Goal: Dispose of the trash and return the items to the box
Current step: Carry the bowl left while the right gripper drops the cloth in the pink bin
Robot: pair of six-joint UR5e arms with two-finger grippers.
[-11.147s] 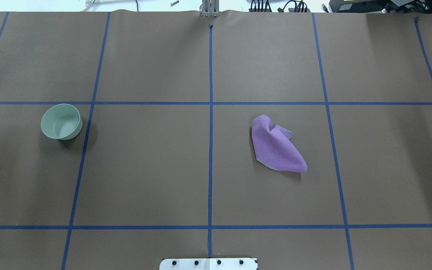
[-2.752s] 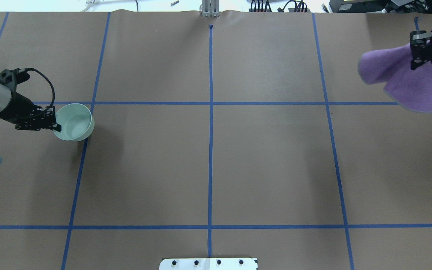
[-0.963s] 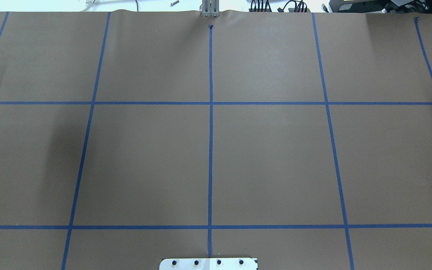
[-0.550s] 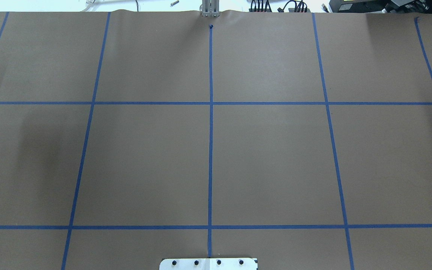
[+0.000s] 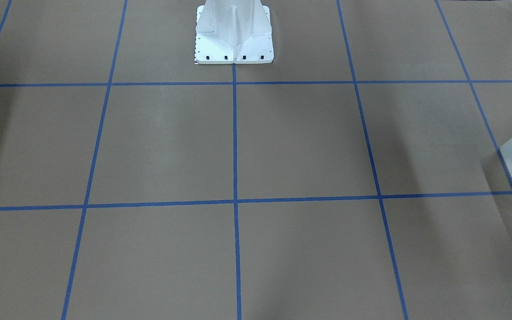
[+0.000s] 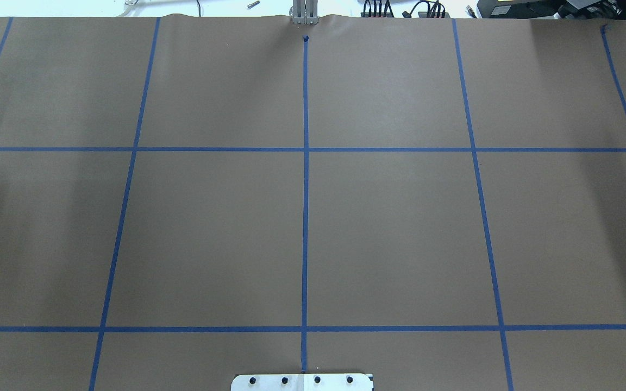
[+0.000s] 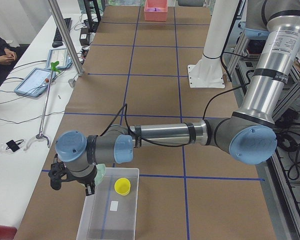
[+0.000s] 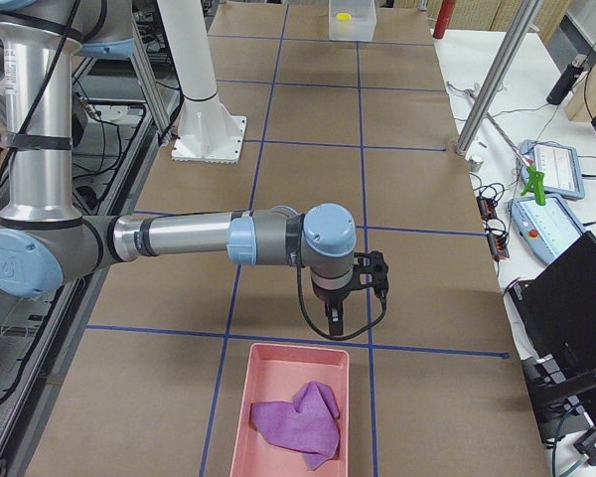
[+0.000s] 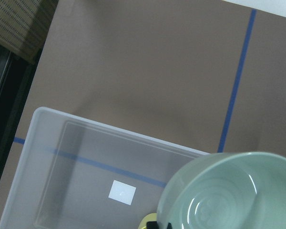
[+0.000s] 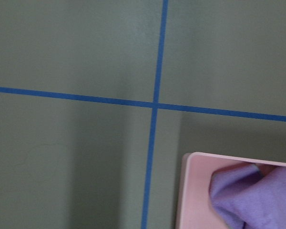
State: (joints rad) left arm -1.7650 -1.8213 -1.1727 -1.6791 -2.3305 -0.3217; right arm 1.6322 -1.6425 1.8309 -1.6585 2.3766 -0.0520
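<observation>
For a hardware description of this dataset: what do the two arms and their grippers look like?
Both the left arm and right arm have silver tubes, light-blue joint caps and black bands. Left gripper and right gripper are black, with black cables.

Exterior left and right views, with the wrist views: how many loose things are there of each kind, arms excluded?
Bins: 2 (translucent box, pink tray)
Cups: 1 (yellow cup)
Bowls: 1 (mint-green bowl)
Cloths: 1 (purple cloth)
Total: 5
</observation>
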